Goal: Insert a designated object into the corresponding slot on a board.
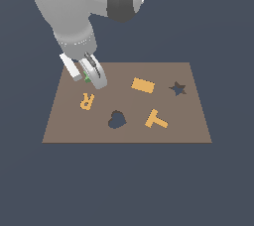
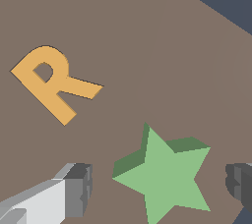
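1. The step in hand looks like the pick-up: the gripper point(image 1: 87, 75) is low over the far left part of the board point(image 1: 188, 126), and the green star point(image 2: 165, 174) has not yet been taken.
2. In the wrist view the fingers point(image 2: 74, 188) stand apart, one on either side of the star, with a visible gap between each pad and the star's points. Nothing is clamped.
3. The star lies flat on the board, roughly midway between the two fingers and just beyond the orange R point(image 1: 86, 101). In the exterior view only a sliver of green shows between the fingers.
4. The next move, as I judge it, is to close the fingers on the star, perhaps after settling slightly lower, then lift it.
5. The star-shaped slot point(image 1: 177, 88) sits well apart, toward the exterior view's right, past the orange rectangle point(image 1: 143, 85). The carry must cross the board, and the star's points will need matching to the cutout.
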### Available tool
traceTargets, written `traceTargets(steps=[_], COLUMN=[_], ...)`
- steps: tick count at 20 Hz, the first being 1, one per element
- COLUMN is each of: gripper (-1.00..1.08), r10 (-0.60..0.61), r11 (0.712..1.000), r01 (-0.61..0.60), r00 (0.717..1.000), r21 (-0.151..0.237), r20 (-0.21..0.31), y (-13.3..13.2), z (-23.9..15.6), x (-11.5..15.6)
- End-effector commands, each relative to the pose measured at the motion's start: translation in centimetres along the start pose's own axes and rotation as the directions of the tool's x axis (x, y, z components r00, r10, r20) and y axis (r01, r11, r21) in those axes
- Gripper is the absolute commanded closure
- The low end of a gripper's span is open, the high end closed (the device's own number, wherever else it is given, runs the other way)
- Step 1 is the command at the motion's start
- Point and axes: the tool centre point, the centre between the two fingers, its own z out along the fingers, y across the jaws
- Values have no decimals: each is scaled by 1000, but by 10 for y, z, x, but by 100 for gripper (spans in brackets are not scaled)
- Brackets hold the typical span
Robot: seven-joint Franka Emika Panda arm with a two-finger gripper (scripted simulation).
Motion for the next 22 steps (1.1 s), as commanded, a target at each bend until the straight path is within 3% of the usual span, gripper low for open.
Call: traceTargets(steps=[1, 6, 7, 22], gripper=[-92, -92, 108, 108], r10=[2, 5, 5, -1], r11=[1000, 1000, 1000, 1000], r01=[-2, -5, -5, 1], r00=[1000, 1000, 1000, 1000], r21=[-1, 0, 0, 1], r20=[1, 1, 1, 1], y=[1, 1, 1, -5], z=[7, 16, 16, 15], x=[-1, -1, -1, -6])
